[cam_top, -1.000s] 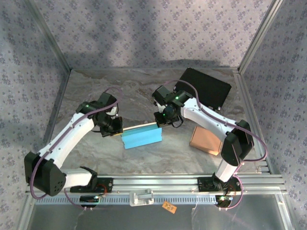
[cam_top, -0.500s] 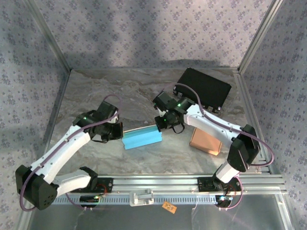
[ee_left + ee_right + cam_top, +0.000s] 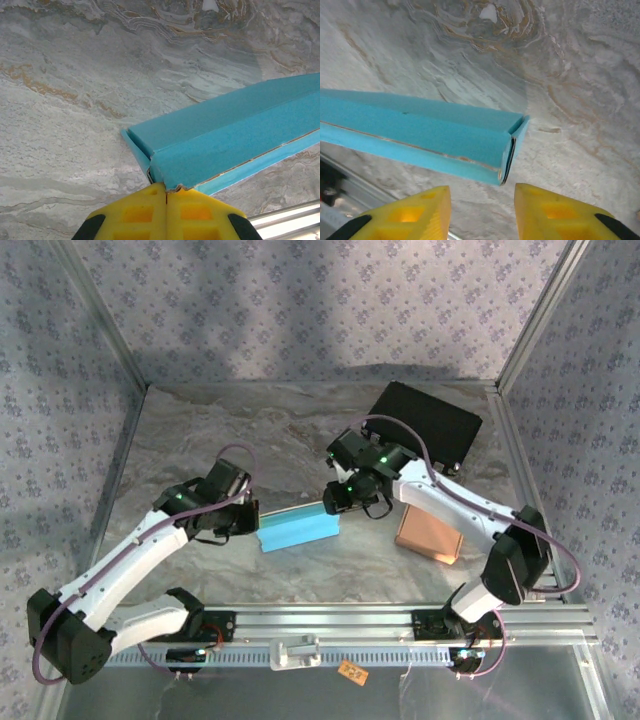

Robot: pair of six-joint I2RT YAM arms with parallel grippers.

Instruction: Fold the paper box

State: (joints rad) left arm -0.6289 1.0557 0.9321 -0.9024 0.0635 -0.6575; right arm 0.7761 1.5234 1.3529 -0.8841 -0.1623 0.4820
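1. Tabletop (image 3: 190,430) of grey marble lies below the work.
2. Blue paper box (image 3: 298,528) is held partly folded above its centre, between both arms.
3. Left gripper (image 3: 166,197), fingers pressed together, touches the box's left end.
4. Right gripper (image 3: 482,202) stands spread just short of the right end.

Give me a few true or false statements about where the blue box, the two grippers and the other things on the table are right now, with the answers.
1. The right gripper is open, its fingers apart just short of one end of the blue paper box. True.
2. The left gripper is wide open. False: its fingers are pressed together at the box's other end.
3. The box is held above the table between the two grippers. True.
4. The brown cardboard piece lies on top of the box. False: it lies apart on the table, to the box's right.
5. The black case sits at the near left corner. False: it sits at the far right.
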